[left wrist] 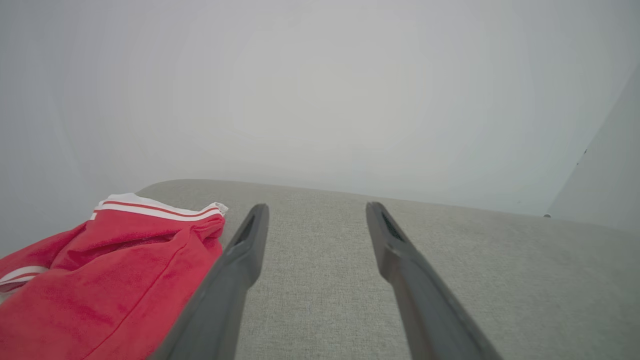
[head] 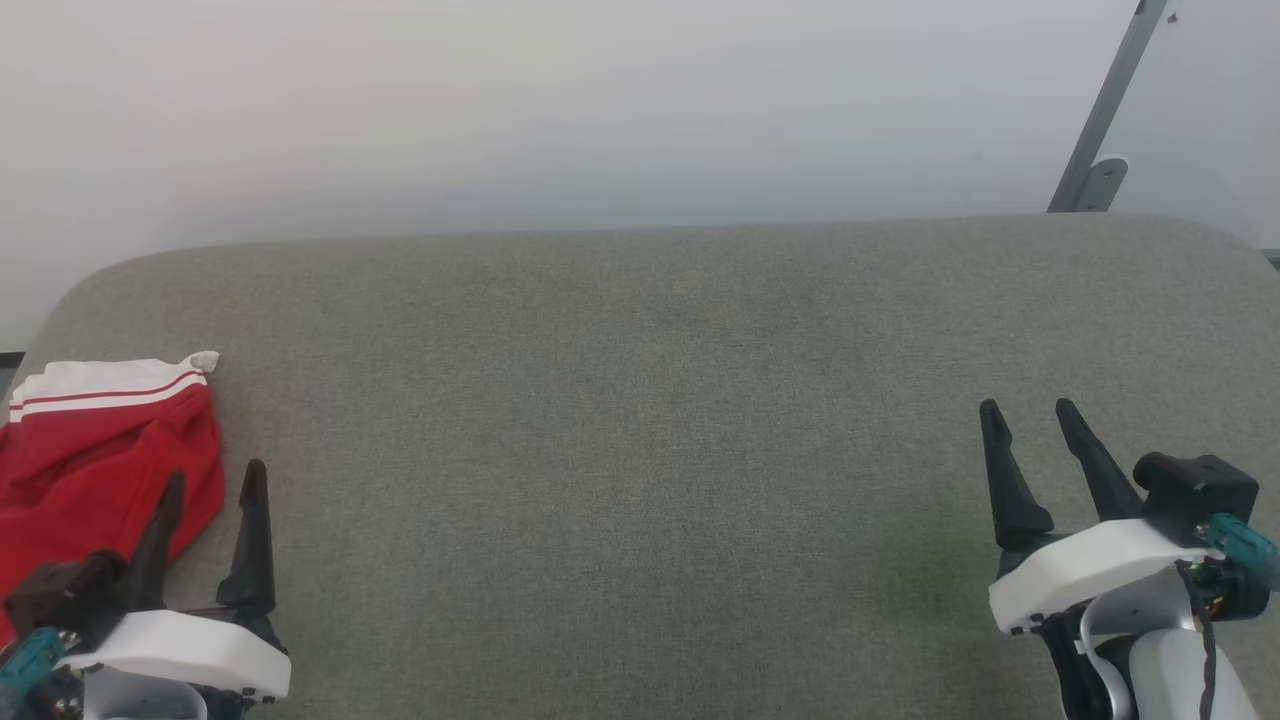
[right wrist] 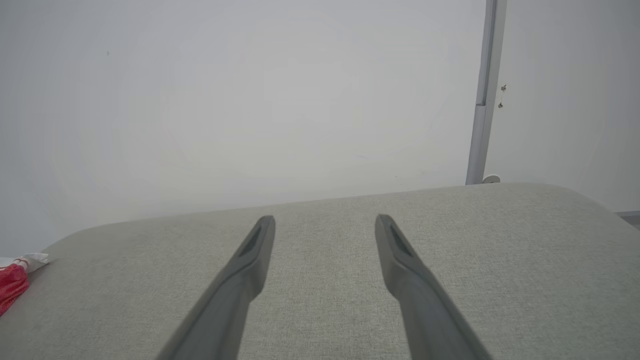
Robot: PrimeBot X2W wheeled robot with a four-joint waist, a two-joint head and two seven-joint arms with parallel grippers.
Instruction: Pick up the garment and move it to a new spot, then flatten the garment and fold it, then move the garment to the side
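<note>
Red jersey T-shirt with white striped trim, bunched at nine o'clock, looks light and limp, best pinched at its hem; dark-fingered left gripper and right gripper gape empty.

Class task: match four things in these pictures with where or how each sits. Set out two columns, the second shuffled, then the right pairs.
1. red garment with white striped trim
2. left gripper
3. right gripper
4. thin grey metal bar

a. against the wall, far right
b. jaws apart over bare grey cloth
c. bunched at the left edge
d. jaws apart beside the garment

Pairs: 1-c, 2-d, 3-b, 4-a
</note>
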